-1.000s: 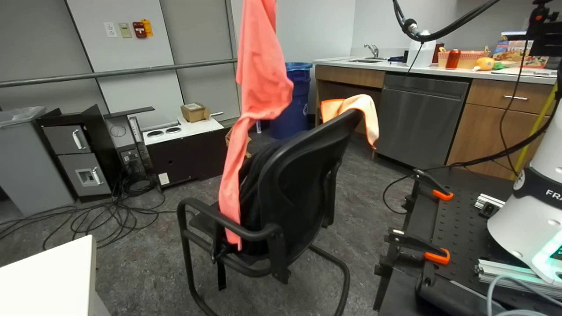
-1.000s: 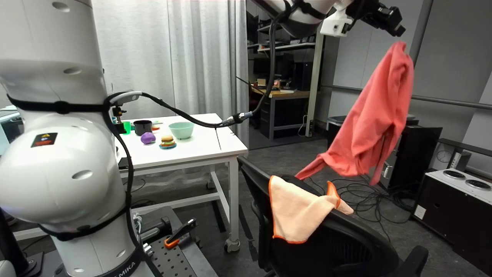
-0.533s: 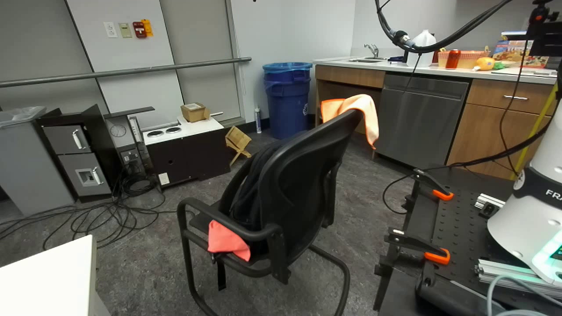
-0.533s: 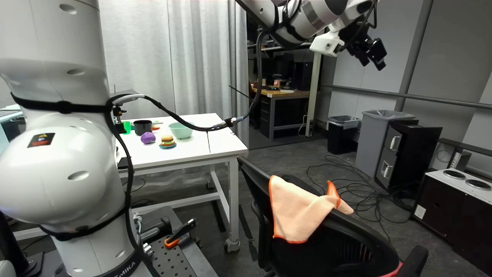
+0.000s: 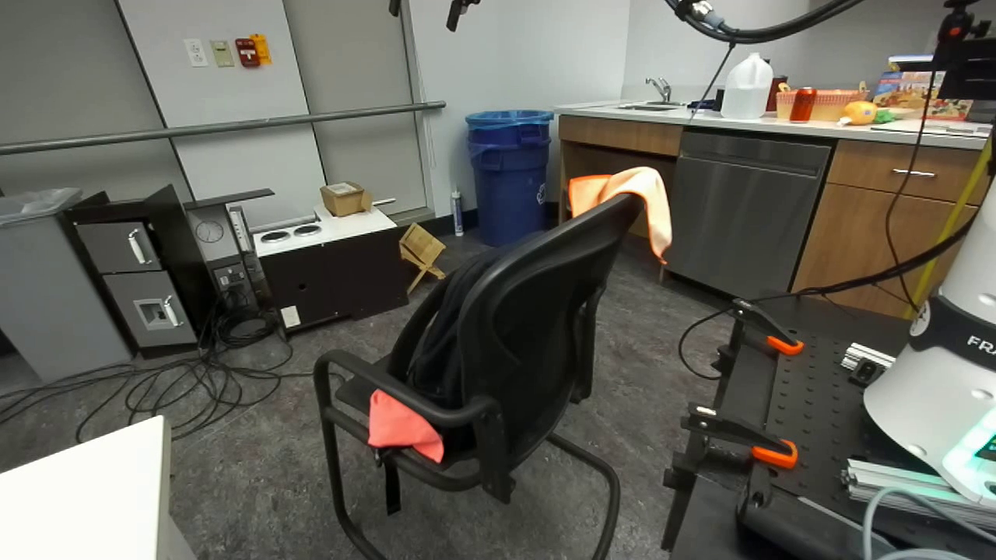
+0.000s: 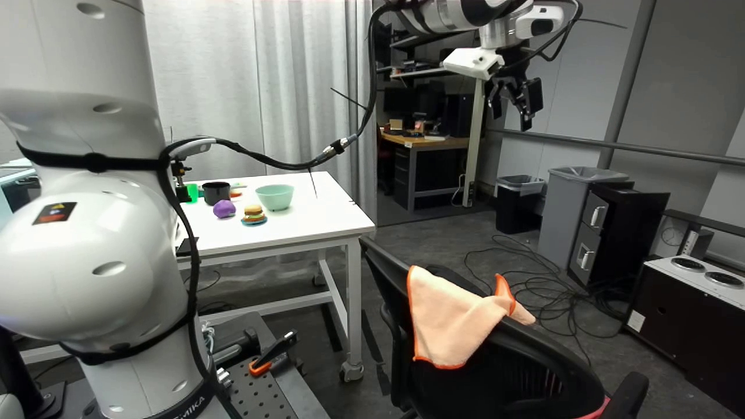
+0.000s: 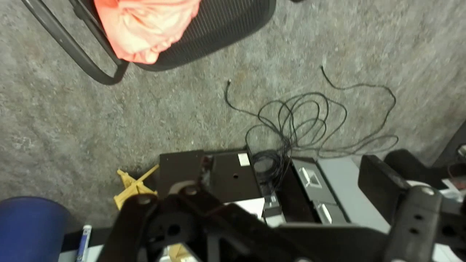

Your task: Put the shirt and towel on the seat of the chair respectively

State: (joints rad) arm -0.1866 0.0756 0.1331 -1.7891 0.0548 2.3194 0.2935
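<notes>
The coral shirt point(image 7: 149, 29) lies bunched on the chair's mesh seat point(image 7: 233, 25) in the wrist view. In an exterior view part of the shirt point(image 5: 401, 426) shows below the armrest; elsewhere only a sliver of the shirt point(image 6: 595, 413) is visible. The peach towel point(image 6: 448, 320) with orange edging drapes over the top of the black chair's backrest point(image 5: 529, 327), outside the wrist view. My gripper point(image 6: 512, 110) hangs in the air above and beyond the chair, fingers downward. In the wrist view the gripper point(image 7: 293, 178) stands open, nothing between its spread fingers.
Dark fabric point(image 5: 436, 354) rests against the front of the backrest. The armrest point(image 5: 405, 389) borders the seat. A white table point(image 6: 291, 227) with a bowl and toys stands behind the chair. Cables point(image 7: 291, 123) lie on the floor near a toy kitchen point(image 7: 218, 174).
A second ago the shirt hung in the air from my gripper. It has been let go and dropped onto the seat. The gripper has opened, moved back toward the base and tilted downward.
</notes>
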